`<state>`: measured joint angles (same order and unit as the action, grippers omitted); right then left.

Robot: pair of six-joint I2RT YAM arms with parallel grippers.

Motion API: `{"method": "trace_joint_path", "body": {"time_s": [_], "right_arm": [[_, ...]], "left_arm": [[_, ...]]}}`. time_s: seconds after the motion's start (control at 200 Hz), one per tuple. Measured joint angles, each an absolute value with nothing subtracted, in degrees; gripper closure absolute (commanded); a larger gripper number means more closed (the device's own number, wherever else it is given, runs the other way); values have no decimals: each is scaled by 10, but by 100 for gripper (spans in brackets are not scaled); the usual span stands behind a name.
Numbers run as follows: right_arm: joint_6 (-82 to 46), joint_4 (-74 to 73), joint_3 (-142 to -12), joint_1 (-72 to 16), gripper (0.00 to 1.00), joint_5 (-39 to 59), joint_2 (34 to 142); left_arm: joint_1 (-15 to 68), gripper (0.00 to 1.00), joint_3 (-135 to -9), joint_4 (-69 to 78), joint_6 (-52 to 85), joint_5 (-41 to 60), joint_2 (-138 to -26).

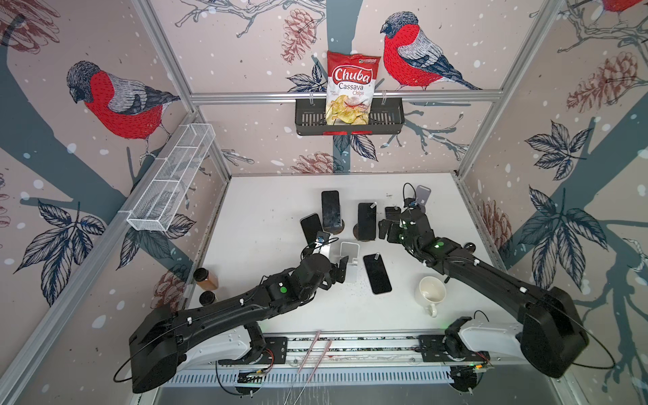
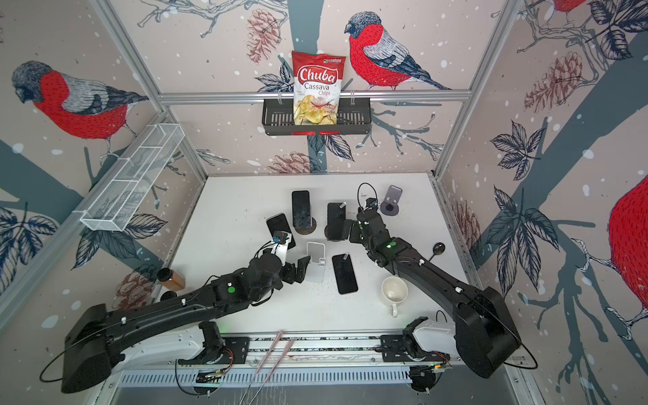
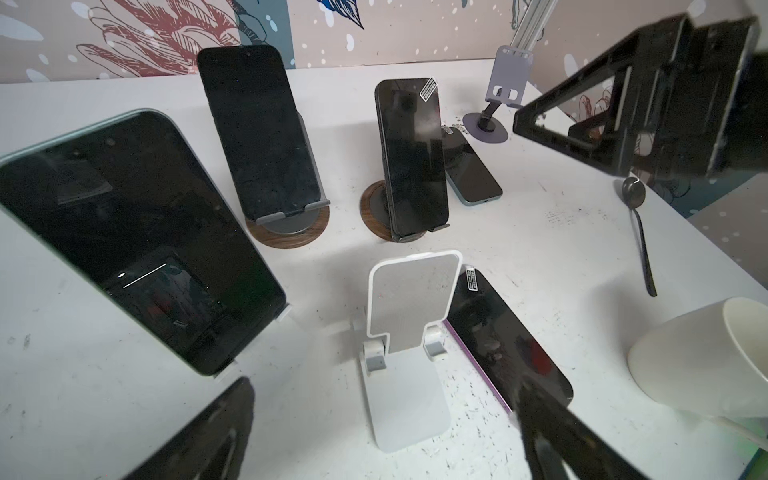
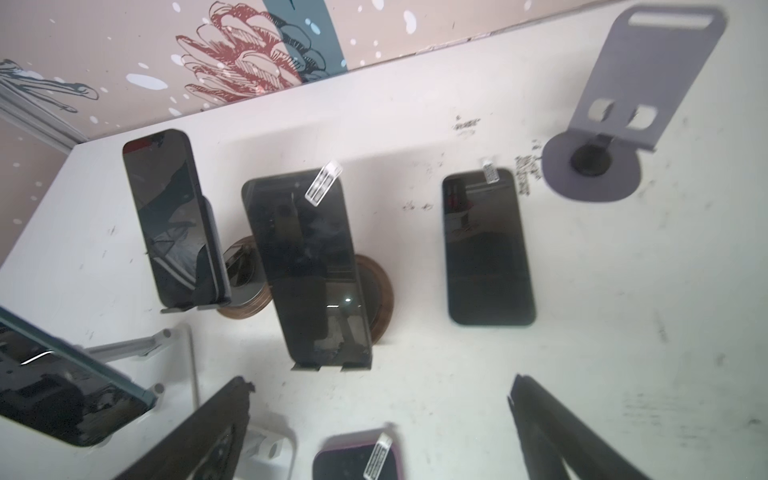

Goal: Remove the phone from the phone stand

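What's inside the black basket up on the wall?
A red-and-white Chuba cassava chips bag stands in the black basket. Its bottom edge is hidden behind the basket's front wall, and so is the basket's floor.

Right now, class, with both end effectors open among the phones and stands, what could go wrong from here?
1. The right end effector hangs open near the phone on its wood-based stand; a careless move might tip both.
2. Another phone lies flat beside it and might get bumped.
3. The left end effector straddles the empty white stand, close to another flat-lying phone, so a swing could knock either.
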<state>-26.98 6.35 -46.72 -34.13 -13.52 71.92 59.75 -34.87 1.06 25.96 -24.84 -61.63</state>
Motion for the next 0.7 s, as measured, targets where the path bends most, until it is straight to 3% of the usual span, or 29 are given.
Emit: {"method": "trace_joint_path", "body": {"time_s": [0.701], "right_arm": [[-242,58,-446,-270,1,-91,646]], "left_arm": [[622,3,-513,-8,349,-304,-847]]}}
